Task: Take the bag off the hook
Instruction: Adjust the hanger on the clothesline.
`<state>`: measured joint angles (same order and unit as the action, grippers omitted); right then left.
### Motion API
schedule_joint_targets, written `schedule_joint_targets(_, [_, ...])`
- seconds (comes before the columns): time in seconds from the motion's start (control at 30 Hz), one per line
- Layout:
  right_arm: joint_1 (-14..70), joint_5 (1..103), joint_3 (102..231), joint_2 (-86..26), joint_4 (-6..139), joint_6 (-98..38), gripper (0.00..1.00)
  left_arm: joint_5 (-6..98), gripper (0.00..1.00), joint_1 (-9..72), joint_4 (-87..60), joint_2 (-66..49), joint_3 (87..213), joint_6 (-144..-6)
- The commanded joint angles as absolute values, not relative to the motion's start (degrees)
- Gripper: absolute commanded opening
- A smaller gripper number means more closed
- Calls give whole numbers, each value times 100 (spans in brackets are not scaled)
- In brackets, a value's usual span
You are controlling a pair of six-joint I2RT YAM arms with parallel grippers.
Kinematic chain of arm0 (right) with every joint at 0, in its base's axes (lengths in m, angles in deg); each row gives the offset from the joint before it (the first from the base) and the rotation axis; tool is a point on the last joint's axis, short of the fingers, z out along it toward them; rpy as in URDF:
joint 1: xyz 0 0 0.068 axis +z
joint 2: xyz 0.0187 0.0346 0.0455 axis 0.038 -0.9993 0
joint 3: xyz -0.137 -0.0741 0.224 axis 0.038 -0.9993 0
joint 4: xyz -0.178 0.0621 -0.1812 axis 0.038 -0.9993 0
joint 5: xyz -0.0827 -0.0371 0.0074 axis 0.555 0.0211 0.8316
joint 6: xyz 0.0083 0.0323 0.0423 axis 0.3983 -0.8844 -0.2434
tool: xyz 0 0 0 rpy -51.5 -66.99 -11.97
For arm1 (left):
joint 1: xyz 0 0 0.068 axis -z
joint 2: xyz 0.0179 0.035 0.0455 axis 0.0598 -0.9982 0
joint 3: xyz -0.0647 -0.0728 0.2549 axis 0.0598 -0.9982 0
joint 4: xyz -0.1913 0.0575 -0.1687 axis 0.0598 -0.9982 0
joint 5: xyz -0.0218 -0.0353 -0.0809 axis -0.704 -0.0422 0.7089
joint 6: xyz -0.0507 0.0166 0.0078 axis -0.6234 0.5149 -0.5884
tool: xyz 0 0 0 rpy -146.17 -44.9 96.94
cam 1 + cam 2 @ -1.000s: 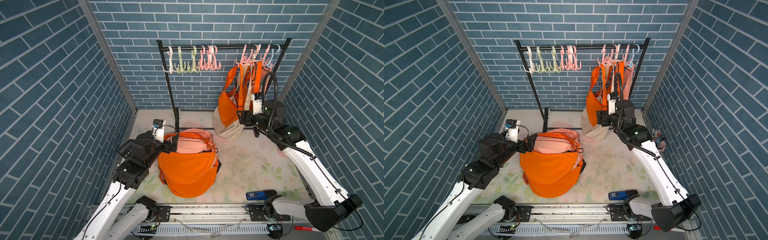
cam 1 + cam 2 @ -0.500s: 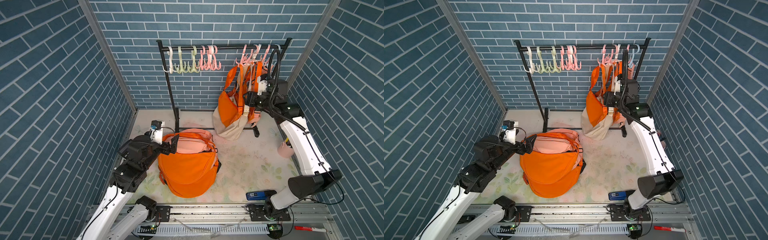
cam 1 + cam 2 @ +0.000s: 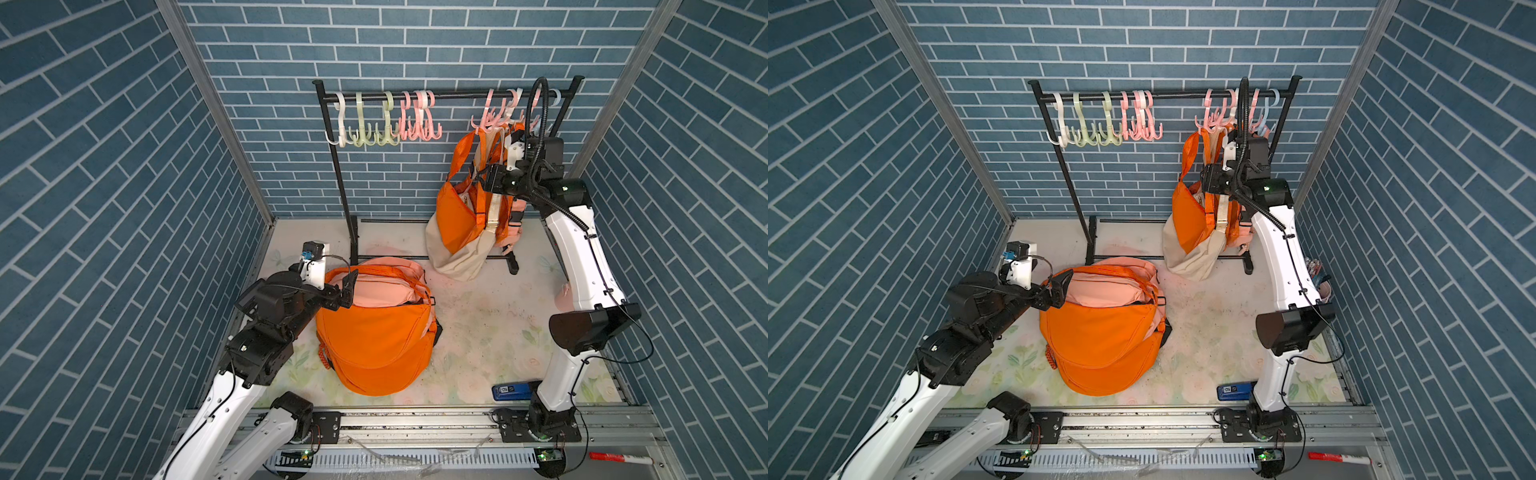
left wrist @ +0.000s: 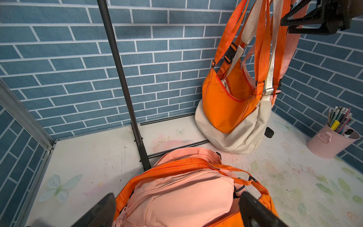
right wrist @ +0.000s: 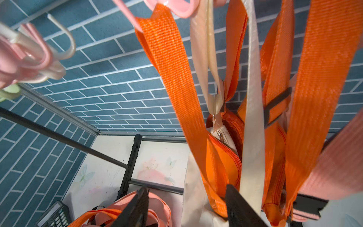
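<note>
Orange bag [image 3: 457, 216] hanging by its strap [image 5: 176, 78] from pink hook [image 3: 482, 121] on black rack [image 3: 345, 187], right claw [image 5: 186, 188] half-wide around the strap, left claw [image 4: 177, 196] wide over backpack [image 3: 374, 332] on bench [image 3: 478, 316]

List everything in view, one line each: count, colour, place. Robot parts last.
Rack: one, black, at the back wall.
Hooks: many, white, green, pink, pale blue, on the rack's bar.
Hanging bags: at least three, orange, cream, pink, on the hooks.
Table bags: two, orange with pink on top, mid-table.
Pencil cup: one, pink, near a side wall.
Flat device: one, blue, table front.
Marker: one, red, front rail.
Left tool: black, open, at the table bags.
Right tool: black, jaws apart around an orange strap.
</note>
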<state>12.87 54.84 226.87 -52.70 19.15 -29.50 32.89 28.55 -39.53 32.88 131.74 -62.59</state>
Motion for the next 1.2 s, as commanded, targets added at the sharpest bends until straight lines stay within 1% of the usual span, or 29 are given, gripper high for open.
schedule_joint_targets(0.0, [1249,5416,23206,-5679,1485,-2826,62,3209,99,2838,-3950,3324,13106,-6197])
schedule_joint_targets(0.1, [1230,5434,23370,-5896,1482,-2798,61,3187,99,2834,-3951,3317,13106,-6179])
schedule_joint_targets(0.2, [1207,5419,23469,-6060,1531,-2789,57,3198,99,2832,-3958,3308,13114,-6172])
schedule_joint_targets(0.4, [1200,5265,23671,-6335,1588,-2885,41,3188,98,2834,-3949,3290,13105,-6148])
schedule_joint_targets(0.43, [1197,5250,23698,-6369,1589,-2894,40,3186,98,2837,-3949,3278,13112,-6143])
schedule_joint_targets(0.5, [1197,5250,23717,-6399,1595,-2903,39,3175,98,2835,-3949,3280,13104,-6144])
schedule_joint_targets(0.77, [1198,5155,23754,-6524,1686,-2985,39,3134,98,2839,-3945,3302,13088,-6135])
schedule_joint_targets(0.83, [1197,5106,23745,-6551,1715,-3032,37,3109,98,2840,-3927,3333,13073,-6124])
schedule_joint_targets(0.9, [1193,5016,23754,-6581,1758,-3076,29,3095,98,2839,-3923,3339,13070,-6126])
schedule_joint_targets(0.97, [1198,4897,23769,-6606,1807,-3145,16,3089,98,2839,-3927,3330,13070,-6118])
schedule_joint_targets(1.03, [1205,4784,23812,-6630,1835,-3214,7,3075,98,2839,-3931,3335,13070,-6118])
schedule_joint_targets(1.13, [1231,4679,23847,-6624,1843,-3268,0,3048,99,2843,-3939,3336,13076,-6117])
schedule_joint_targets(1.17, [1257,4694,23842,-6607,1828,-3248,0,3050,98,2846,-3942,3339,13072,-6117])
